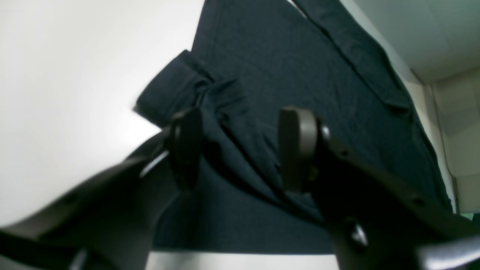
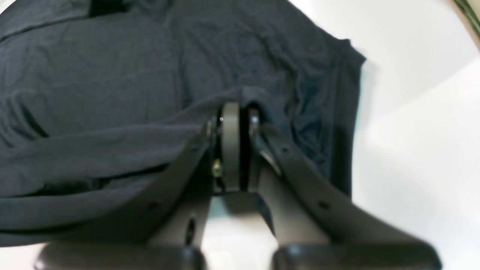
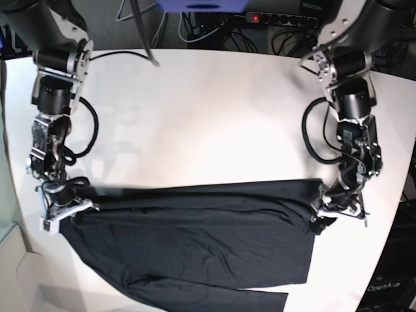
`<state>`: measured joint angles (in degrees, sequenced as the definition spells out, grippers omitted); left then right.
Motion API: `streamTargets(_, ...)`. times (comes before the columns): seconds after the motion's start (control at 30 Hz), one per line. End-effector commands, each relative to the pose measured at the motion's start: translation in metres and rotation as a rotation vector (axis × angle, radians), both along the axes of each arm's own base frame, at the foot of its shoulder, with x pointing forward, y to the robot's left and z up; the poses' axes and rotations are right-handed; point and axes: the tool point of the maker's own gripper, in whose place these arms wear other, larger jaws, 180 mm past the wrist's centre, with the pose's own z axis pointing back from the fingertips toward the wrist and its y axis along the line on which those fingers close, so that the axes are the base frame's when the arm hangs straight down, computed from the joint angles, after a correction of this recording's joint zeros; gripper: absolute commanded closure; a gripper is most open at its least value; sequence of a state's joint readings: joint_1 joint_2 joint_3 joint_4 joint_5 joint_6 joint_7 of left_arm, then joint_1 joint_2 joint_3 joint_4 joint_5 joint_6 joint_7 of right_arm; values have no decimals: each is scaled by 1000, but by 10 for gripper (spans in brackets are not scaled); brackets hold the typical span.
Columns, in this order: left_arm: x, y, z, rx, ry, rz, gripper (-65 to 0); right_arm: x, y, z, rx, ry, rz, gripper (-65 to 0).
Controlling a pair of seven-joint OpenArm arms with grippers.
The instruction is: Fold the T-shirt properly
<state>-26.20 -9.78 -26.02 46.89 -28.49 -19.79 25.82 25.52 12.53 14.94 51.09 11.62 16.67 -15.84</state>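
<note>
The black T-shirt (image 3: 195, 240) lies folded lengthwise across the near half of the white table (image 3: 208, 130), with a sleeve trailing toward the front edge. At its right end in the base view, my left gripper (image 3: 327, 216) hovers just over the cloth. The left wrist view shows that gripper (image 1: 240, 148) open, with a rumpled ridge of the T-shirt (image 1: 300, 67) lying loose below the gap between its fingers. At the other end, my right gripper (image 3: 64, 211) is shut on a pinched fold of the T-shirt (image 2: 112, 75). The cloth bunches up right at the right gripper (image 2: 237, 108).
Cables and a power strip (image 3: 279, 19) run behind the table's far edge. Bare white tabletop stretches beyond the shirt. The table's right edge (image 3: 396, 214) lies close to my left arm, and its left edge (image 3: 13, 214) close to my right arm.
</note>
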Motion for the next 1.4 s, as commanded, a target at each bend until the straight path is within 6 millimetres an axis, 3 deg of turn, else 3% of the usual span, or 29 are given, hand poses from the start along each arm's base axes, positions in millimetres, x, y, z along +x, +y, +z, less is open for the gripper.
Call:
streamTargets(0.0,10,4,20,3,-60,5,-317,19,-9,35,-15,-93,-15,0)
streamTargets(0.13,7,3,15,1,-51,4,-317,23,-5,39,-19,-100,-4,0)
streamTargets(0.37,-1,3,6,3,-32,2,-317,34,24,42,-62,-91,89,-1)
streamTargets(0.5,-6,7,2,6,-22,6,-317,34,31,41,-74,-87,111,-17)
streamTargets(0.73,-10,15,0,18,-15,11,-317,36,18,51,-108,-132,102,-94)
streamTargets(1.03,-9,18,5,28,-26,12,-318,28,6,18,-84,-40,80,-283)
streamTargets(1.2,-11,19,14,49,-51,9,-318,20,-6,29,-126,-68,78,-290)
streamTargets(1.37,-12,17,12,48,-31,-6,-318,-8,-3,27,-180,-89,107,-291)
